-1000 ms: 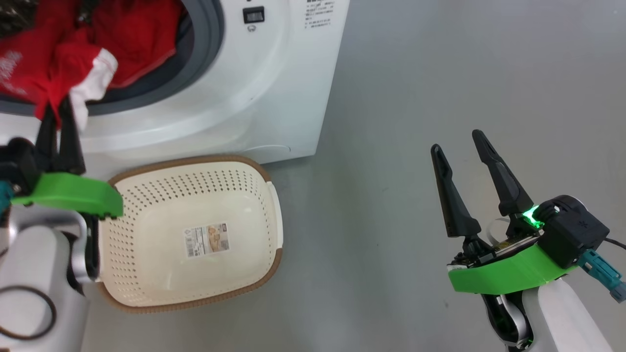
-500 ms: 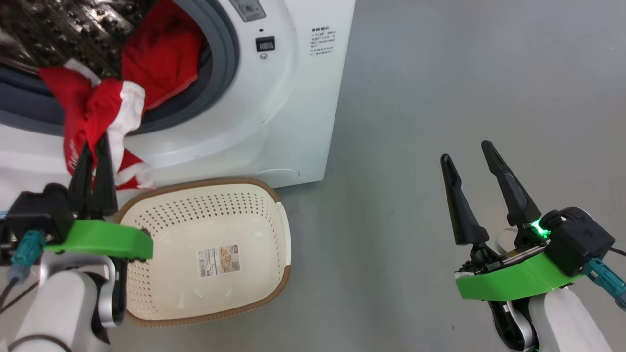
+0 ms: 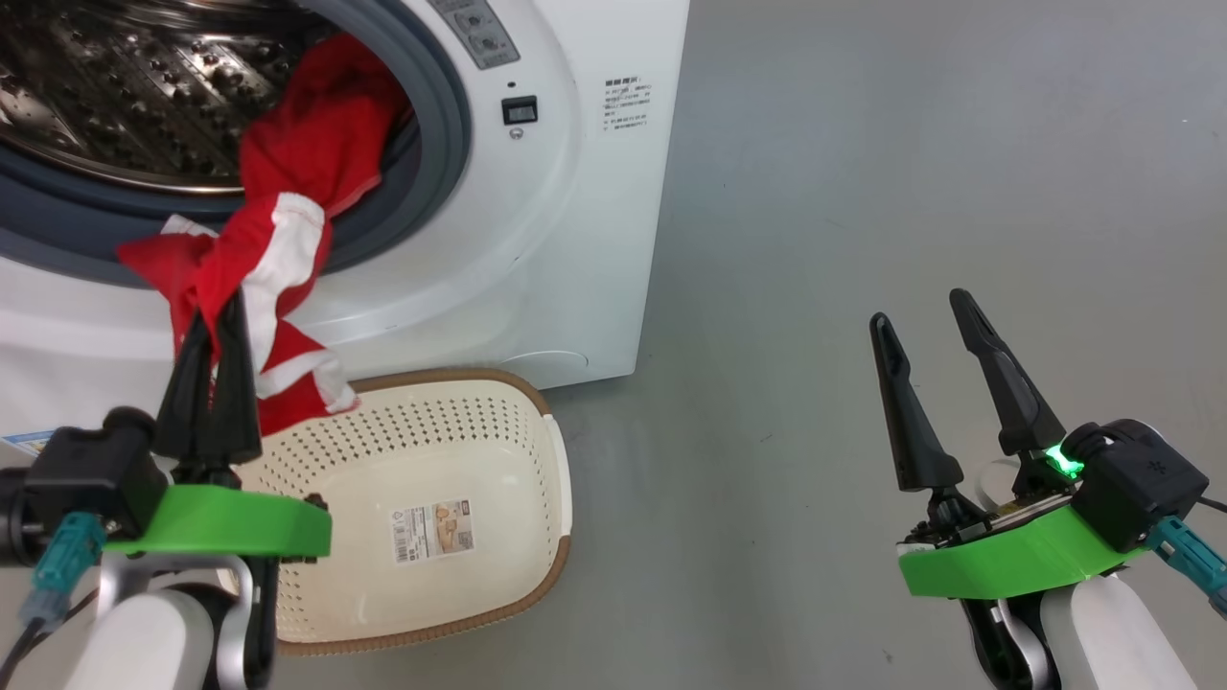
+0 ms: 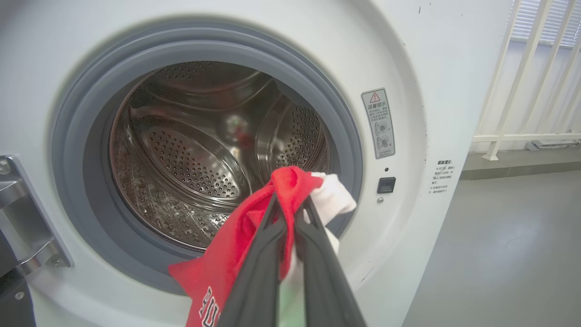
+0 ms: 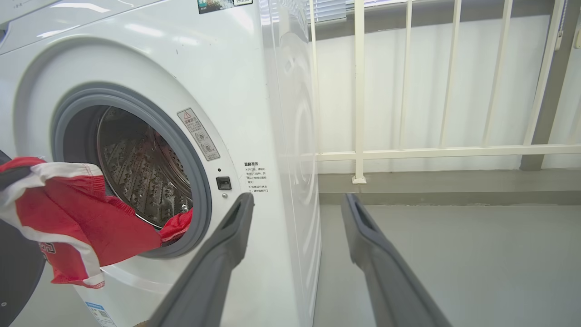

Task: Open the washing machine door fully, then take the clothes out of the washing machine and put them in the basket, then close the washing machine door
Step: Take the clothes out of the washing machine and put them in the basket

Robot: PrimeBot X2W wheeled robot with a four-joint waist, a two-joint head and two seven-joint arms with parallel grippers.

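Note:
The washing machine [image 3: 537,240] stands with its drum [image 4: 204,145] exposed. Of the washing machine door I see the metal hinge bracket [image 4: 20,218] and part of the dark open door. My left gripper [image 3: 219,311] is shut on one of the clothes, a red garment with white trim [image 3: 278,287], which hangs in front of the grey gasket above the far rim of the basket [image 3: 551,479]. The left wrist view shows that garment [image 4: 236,245] pinched at my left gripper [image 4: 291,200]. A second red garment [image 3: 316,144] drapes over the drum's lip [image 5: 177,225]. My right gripper [image 3: 918,309] hangs open over bare floor to the right.
The cream basket sits on the grey floor [image 3: 863,172] just before the machine's front, with a label sticker [image 3: 431,529] on its bottom. A white railing [image 5: 408,152] and a wall lie beyond the machine's right side.
The head view has shifted. My left gripper has drawn the red and white garment out of the drum, so it now hangs outside the opening near the basket. The right gripper stays open.

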